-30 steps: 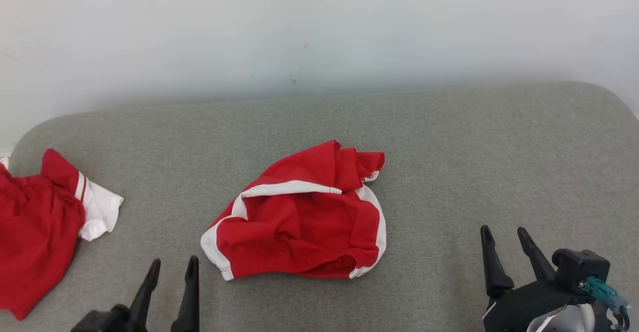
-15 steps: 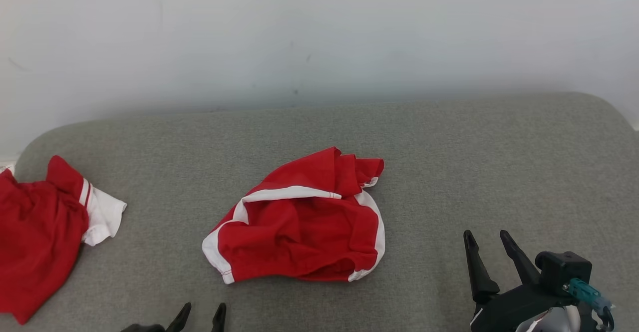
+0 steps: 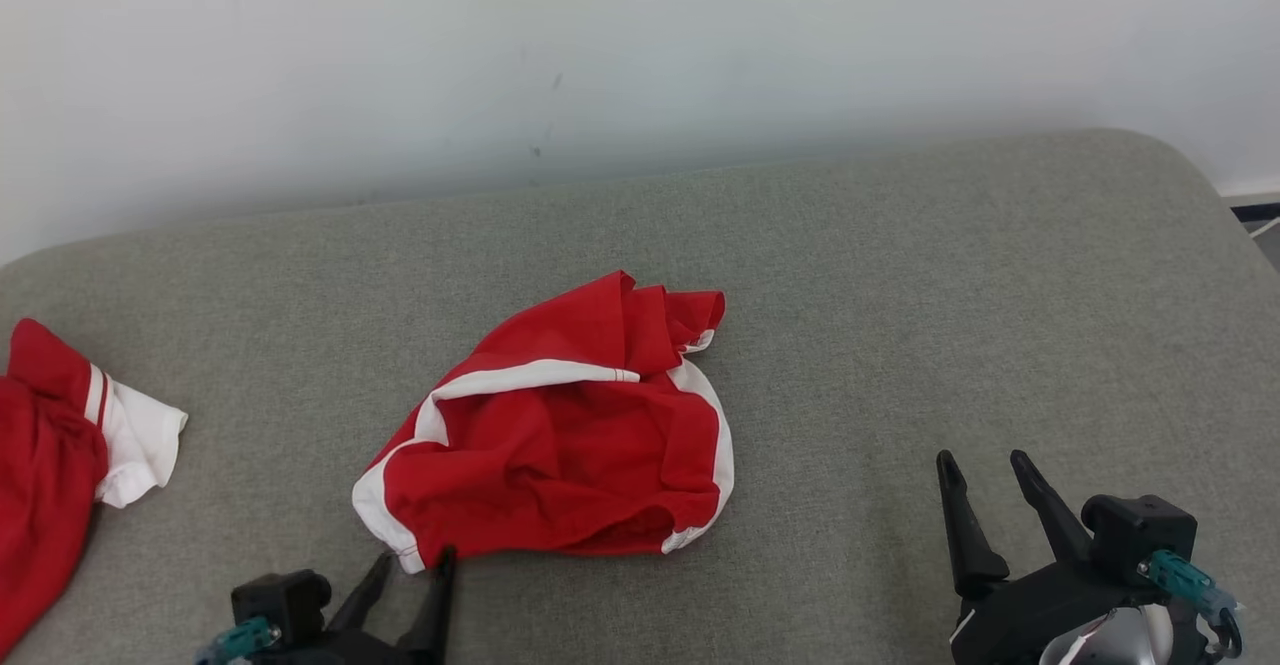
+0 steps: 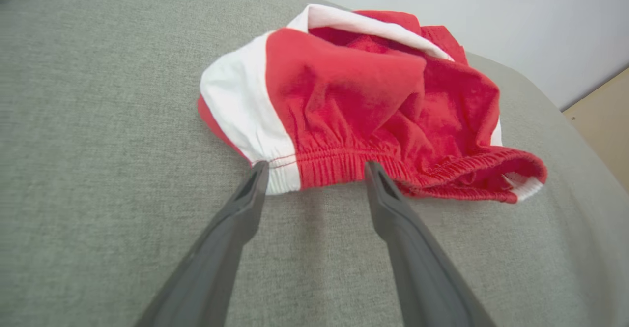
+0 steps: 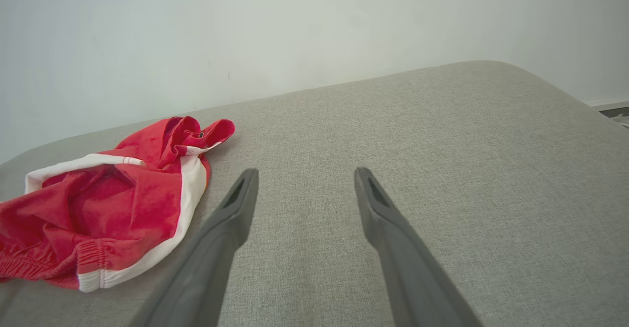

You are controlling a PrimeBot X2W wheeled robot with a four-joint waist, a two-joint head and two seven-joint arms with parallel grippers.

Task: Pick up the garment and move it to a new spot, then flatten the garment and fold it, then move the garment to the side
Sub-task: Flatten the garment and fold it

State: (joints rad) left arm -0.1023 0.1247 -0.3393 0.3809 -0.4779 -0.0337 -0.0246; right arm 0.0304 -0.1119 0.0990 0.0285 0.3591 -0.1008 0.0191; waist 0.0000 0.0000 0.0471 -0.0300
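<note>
Head view, surface: I see a grey woven cushion [image 3: 900,275] with a pale wall [image 3: 640,35] standing behind it.
Head view, shorts: the red shorts [image 3: 560,445] with white trim lie crumpled near the cushion's middle.
Head view, second garment: a red and white piece [image 3: 60,455] lies well left of the shorts, cut by the frame edge.
Head view, left gripper: my left gripper [image 3: 416,555] sits just beside the shorts' near left corner, spread wide and holding nothing.
Head view, right gripper: my right gripper [image 3: 980,458] hangs well right of the shorts, also spread wide and empty, over bare fabric.
Head view, edges: beyond the shorts the cushion's far edge meets the wall. Far to their right it rounds off, with a dark strip of floor [image 3: 1256,213] past the corner.
Head view, open room: bare cushion lies right of the shorts and beyond them.
Left wrist view, shorts: the elastic waistband faces me. One fingertip is at the white stripe's hem, the other at the red hem. I cannot tell whether they touch.
Left wrist view, edges: right of the shorts the cushion curves down to tan flooring.
Right wrist view, shorts: they lie left of my spread fingers, near but apart.
Right wrist view, open room: bare fabric runs ahead to the wall and to the rounded corner.
</note>
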